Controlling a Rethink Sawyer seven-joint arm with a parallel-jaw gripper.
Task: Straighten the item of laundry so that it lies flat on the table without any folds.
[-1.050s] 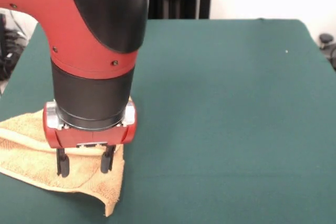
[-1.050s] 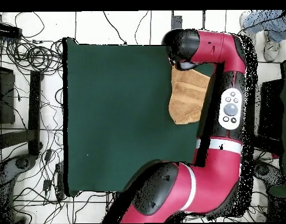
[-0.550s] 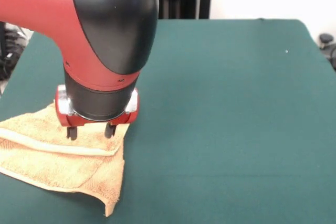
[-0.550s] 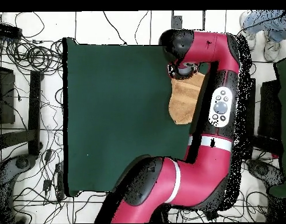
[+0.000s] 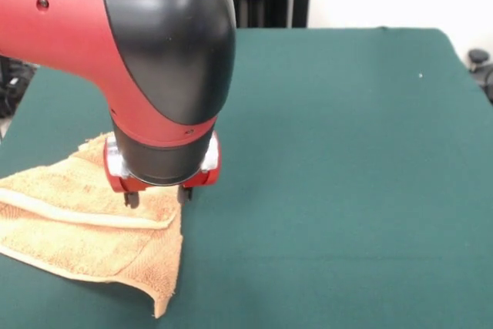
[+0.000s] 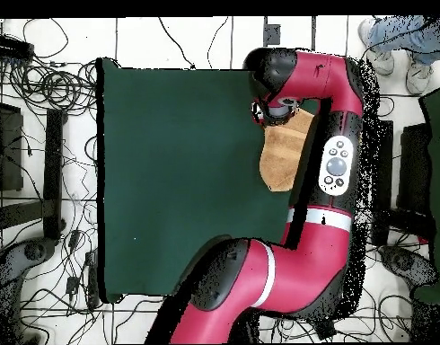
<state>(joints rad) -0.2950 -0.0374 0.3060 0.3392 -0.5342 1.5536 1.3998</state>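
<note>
Across the green worktop (image 5: 347, 152), the towel (image 5: 85, 229) lies rumpled at one side edge, a fold line crossing it, one corner curling up. Above its far inner corner hangs the gripper (image 5: 158, 196), fingers apart and empty, seemingly positioned to pinch that corner.

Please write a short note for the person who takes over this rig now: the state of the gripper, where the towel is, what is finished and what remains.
Gripper: only the fingertips show below the wrist, at the towel's far right corner; it is open and holds no cloth.
Towel: at the front view's lower left of the table, running off the picture's left edge. A fold ridge crosses it, and its near corner hangs as a loose flap.
Done: nothing shows as finished; the towel is not flat.
Left: take out the fold and spread the towel flat on the table.
</note>
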